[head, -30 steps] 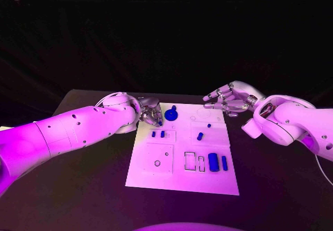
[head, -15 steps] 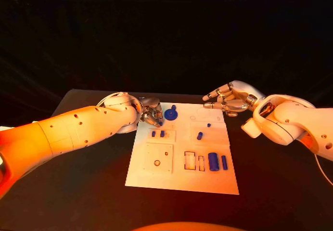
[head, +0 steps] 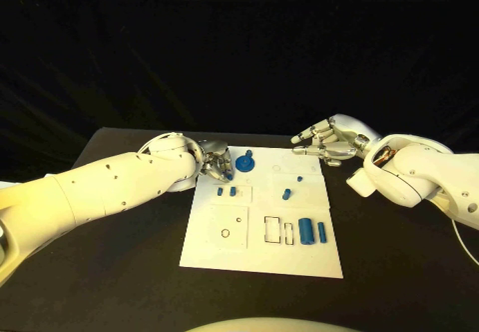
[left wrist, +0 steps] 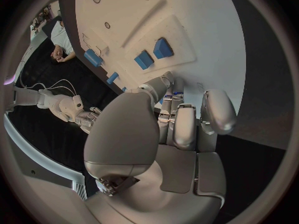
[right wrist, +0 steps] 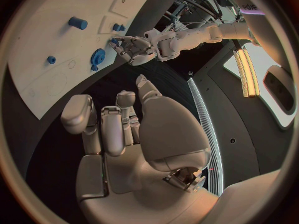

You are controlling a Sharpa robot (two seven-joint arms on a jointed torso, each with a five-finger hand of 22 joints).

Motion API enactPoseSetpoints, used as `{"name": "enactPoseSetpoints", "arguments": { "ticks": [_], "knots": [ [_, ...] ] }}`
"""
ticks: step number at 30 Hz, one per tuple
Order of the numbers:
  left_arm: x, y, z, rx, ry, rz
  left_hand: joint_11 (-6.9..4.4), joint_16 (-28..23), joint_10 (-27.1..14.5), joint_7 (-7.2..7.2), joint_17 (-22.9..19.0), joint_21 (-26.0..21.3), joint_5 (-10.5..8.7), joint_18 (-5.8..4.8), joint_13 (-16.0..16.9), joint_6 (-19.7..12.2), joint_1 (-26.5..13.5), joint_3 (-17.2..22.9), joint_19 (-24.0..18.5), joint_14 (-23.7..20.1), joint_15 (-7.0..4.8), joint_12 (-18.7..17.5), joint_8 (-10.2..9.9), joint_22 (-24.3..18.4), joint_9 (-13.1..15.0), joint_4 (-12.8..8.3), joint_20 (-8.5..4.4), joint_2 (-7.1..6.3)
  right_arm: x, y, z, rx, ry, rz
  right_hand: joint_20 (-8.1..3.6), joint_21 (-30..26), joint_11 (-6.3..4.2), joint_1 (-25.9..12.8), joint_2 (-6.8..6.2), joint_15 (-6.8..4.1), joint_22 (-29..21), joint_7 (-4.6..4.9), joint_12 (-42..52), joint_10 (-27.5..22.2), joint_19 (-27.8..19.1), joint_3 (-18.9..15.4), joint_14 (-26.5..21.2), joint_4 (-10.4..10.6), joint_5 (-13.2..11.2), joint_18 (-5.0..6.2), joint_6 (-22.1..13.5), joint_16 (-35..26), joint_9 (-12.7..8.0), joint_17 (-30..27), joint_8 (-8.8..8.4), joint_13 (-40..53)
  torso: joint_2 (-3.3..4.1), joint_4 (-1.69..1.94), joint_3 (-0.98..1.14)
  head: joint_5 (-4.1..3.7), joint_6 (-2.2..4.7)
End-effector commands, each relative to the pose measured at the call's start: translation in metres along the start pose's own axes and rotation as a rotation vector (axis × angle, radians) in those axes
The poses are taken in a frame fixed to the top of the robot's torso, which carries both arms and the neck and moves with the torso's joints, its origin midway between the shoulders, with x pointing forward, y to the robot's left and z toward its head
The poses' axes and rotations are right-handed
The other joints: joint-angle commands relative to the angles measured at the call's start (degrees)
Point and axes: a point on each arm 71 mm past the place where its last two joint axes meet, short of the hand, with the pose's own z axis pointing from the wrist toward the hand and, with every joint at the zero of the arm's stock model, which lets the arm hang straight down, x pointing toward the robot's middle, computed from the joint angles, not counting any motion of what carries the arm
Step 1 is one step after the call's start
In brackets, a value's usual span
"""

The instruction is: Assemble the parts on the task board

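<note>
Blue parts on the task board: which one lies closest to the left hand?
The small blue part at the board's far left corner, right at the left hand's fingertips; the other blue parts sit farther from the hand.

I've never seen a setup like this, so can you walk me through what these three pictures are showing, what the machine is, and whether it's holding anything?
This is a robot with two white arms, each ending in a silver many-fingered hand. One picture looks down from its head; the two round ones come from cameras at its wrists, behind each hand.

On the black table lies a white task board carrying small blue parts: a round gear-like piece, two small blocks and a larger cylinder among them.

The left hand sits at the board's far left corner, beside the gear-like piece, fingers curled in. I cannot tell whether it holds something. The right hand hovers over the far right corner, fingers apart, holding nothing.
</note>
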Motion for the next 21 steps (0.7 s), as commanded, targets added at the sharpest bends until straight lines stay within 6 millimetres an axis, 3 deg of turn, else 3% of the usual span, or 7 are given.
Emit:
{"name": "enactPoseSetpoints", "arguments": {
  "ticks": [1, 4, 5, 9, 11, 15, 21],
  "knots": [
    [0.003, 0.001, 0.0, -0.008, 0.021, 0.01, 0.57, 0.13, -0.08, 0.32, 0.04, 0.0, -0.31, -0.77, 0.08, -0.76, -0.77, 0.11, 1.56, 1.5, 0.09, -0.35, -0.5, 0.11, -0.15, -0.29, -0.27, -0.12, 0.001, 0.0, 0.0, -0.002, 0.01, -0.006, -0.04, -0.28, -0.07, 0.1, 0.4, 0.17, -0.27, 0.03, -0.26, -0.53, -0.51, -0.25, 2.42, -0.02, 0.26, 1.12, -0.43, -0.31, -0.03, -0.17, 0.26, -0.22, -0.01, 0.02, -0.07, 0.03, 0.05],
    [0.003, 0.001, 0.0, -0.01, 0.02, 0.009, 0.86, 0.18, -0.01, 0.76, -0.04, 0.03, -0.3, -0.8, 0.22, -3.1, -1.11, 0.25, 1.54, 1.48, 0.34, -0.64, -1.97, 0.21, -0.81, -0.42, -0.1, -0.53, 0.001, -0.001, 0.0, 0.007, 0.012, -0.012, 0.03, -1.32, 0.05, 0.36, 0.47, 0.29, -1.68, 0.16, -6.05, -4.17, -1.31, -0.59, 2.11, 0.04, 0.2, 1.38, -0.88, -0.96, -0.08, -0.92, 0.13, -5.11, 0.0, 0.03, -0.05, 0.03, 0.05],
    [0.003, 0.001, 0.0, -0.012, 0.019, 0.009, 0.98, 0.18, -0.03, 1.0, -0.06, 0.06, -0.3, -0.81, 0.24, -3.49, -1.2, 0.28, 1.53, 1.47, 0.41, -0.72, -2.15, 0.25, -0.93, -0.45, -0.06, -0.64, 0.001, -0.002, 0.0, 0.012, 0.015, -0.018, 0.1, -2.85, 0.14, 0.74, 0.82, 0.37, -3.8, 0.23, -11.69, -7.64, -2.57, -0.58, 1.52, 0.12, 0.27, 1.79, -1.14, -2.29, -0.09, -2.56, 0.07, -9.72, -0.01, 0.03, -0.07, 0.02, 0.09],
    [0.002, 0.002, -0.001, -0.015, 0.011, 0.007, 1.54, 0.15, -0.14, 1.76, -0.3, -0.05, -0.29, -0.84, 0.38, -5.81, -1.46, 0.52, 1.45, 1.38, 0.84, -1.1, -2.45, 0.27, -1.44, -0.61, 0.25, -1.03, 0.0, -0.004, 0.0, 0.025, 0.024, -0.083, 0.29, -8.52, 0.45, 2.14, 1.34, 0.57, -11.1, 0.46, -20.5, -10.54, -6.49, -0.21, -0.56, 0.43, 0.49, 3.09, -1.12, -7.78, 0.01, -8.83, 0.35, -17.32, -0.02, -0.03, -0.09, 0.01, 0.14],
    [0.001, 0.003, -0.001, -0.017, 0.006, 0.004, 1.73, 0.2, -0.14, 1.98, -0.32, -0.07, -0.3, -0.84, 0.48, -7.67, -1.58, 0.68, 1.41, 1.35, 1.02, -1.31, -2.4, 0.32, -1.52, -0.7, 0.42, -1.25, -0.001, -0.006, 0.0, 0.035, 0.027, -0.115, 0.45, -9.59, 0.77, 2.79, 0.65, 0.86, -11.95, 0.82, -27.3, -7.56, -5.91, -0.34, -0.28, 0.76, -0.11, 3.13, -1.19, -9.38, -0.09, -10.21, 0.46, -25.1, -0.01, 0.01, -0.09, -0.06, 0.17],
    [-0.001, 0.006, -0.003, -0.024, -0.011, -0.004, 1.99, 0.23, -0.24, 2.33, -0.44, -0.05, -0.3, -0.85, 0.61, -9.93, -1.65, 0.77, 1.37, 1.3, 1.26, -1.61, -2.46, 0.41, -1.54, -0.85, 0.64, -1.54, -0.004, -0.011, 0.0, 0.069, 0.032, -0.21, 0.45, -10.12, 0.99, 4.29, 0.59, 0.84, -12.38, 0.8, -32.44, -8.59, -5.37, 0.31, -0.2, 0.33, -0.07, 3.15, -0.09, -10.89, 0.01, -11.76, 0.96, -30.26, -0.07, 0.0, -0.09, -0.06, 0.2],
    [-0.008, 0.018, -0.01, -0.036, -0.066, -0.07, 2.22, 0.31, -0.58, 2.58, -0.46, 0.02, -0.22, -0.85, 0.71, -8.53, -0.8, 1.76, 1.29, 1.27, 1.42, -2.0, -1.44, 0.55, -1.08, -1.27, 0.84, -0.75, -0.005, -0.021, 0.0, 0.122, 0.039, -0.482, 0.19, -8.63, 0.61, 7.59, 0.06, 0.6, -10.0, 0.31, -39.71, -5.34, -3.11, 4.06, 1.13, -1.7, -0.5, 2.68, 2.84, -9.69, 0.0, -9.86, 1.37, -39.5, -0.1, -0.02, -0.01, -0.31, 0.53]
  ]
}}
